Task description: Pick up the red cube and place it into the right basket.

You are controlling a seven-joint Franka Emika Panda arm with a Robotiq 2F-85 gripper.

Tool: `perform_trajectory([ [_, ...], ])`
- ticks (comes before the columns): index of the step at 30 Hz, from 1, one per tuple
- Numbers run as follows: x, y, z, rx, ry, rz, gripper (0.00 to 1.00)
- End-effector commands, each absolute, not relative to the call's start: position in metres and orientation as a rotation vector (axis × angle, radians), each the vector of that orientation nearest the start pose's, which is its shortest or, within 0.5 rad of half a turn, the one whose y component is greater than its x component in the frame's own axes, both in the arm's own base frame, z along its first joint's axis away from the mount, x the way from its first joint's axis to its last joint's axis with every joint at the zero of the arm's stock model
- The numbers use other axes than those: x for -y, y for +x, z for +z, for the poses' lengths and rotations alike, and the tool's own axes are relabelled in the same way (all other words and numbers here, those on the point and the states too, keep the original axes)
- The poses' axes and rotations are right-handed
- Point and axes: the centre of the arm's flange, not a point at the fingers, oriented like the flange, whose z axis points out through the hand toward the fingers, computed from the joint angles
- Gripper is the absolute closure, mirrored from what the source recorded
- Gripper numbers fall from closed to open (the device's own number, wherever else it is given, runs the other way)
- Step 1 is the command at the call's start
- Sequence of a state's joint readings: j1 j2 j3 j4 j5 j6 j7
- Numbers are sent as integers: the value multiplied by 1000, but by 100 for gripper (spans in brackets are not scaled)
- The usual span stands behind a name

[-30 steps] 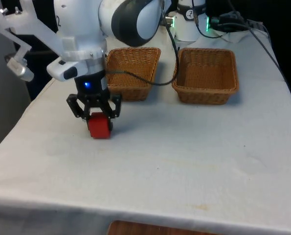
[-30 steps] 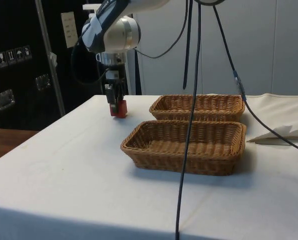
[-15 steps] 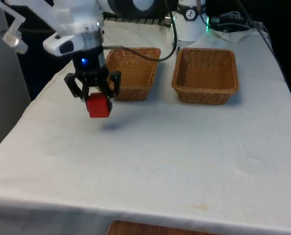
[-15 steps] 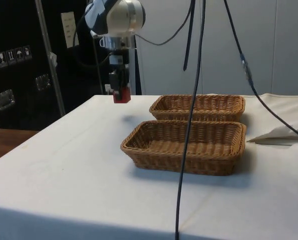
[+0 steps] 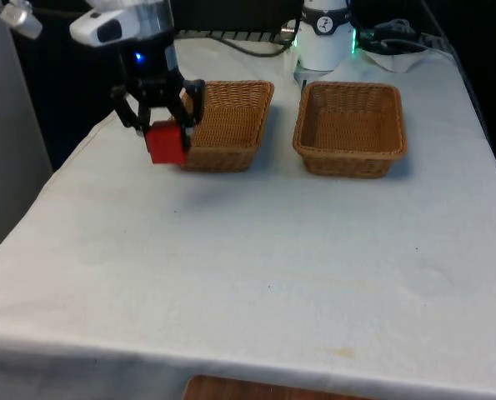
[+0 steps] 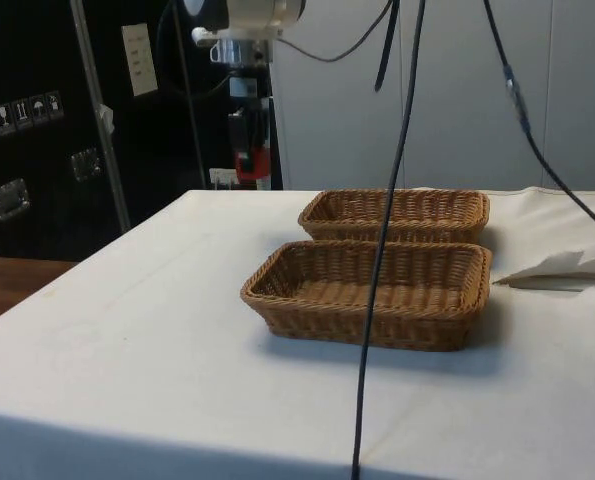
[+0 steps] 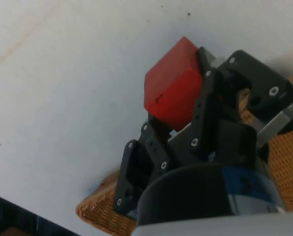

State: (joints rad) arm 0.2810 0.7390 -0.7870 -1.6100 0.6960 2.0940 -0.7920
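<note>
Front view: my pincer (image 5: 165, 133) is clamped on the red cube (image 5: 166, 143), high above the tabletop (image 5: 256, 250). It looks light and rigid; flat opposite faces suit gripping.

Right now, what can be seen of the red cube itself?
The red cube is a plain, smooth-faced block, one face bearing a small dark mark in the wrist view. It hangs clear of the white cloth, clamped between the black gripper fingers, beside the wicker basket on the front view's left. Nothing else touches it.
</note>
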Motion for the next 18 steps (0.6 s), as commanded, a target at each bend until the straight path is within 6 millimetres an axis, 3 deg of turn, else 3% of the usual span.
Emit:
perform_trajectory([
  [1,232,642,294,88,-3070,-96,97],
  [18,239,602,329,85,-3047,-109,97],
])
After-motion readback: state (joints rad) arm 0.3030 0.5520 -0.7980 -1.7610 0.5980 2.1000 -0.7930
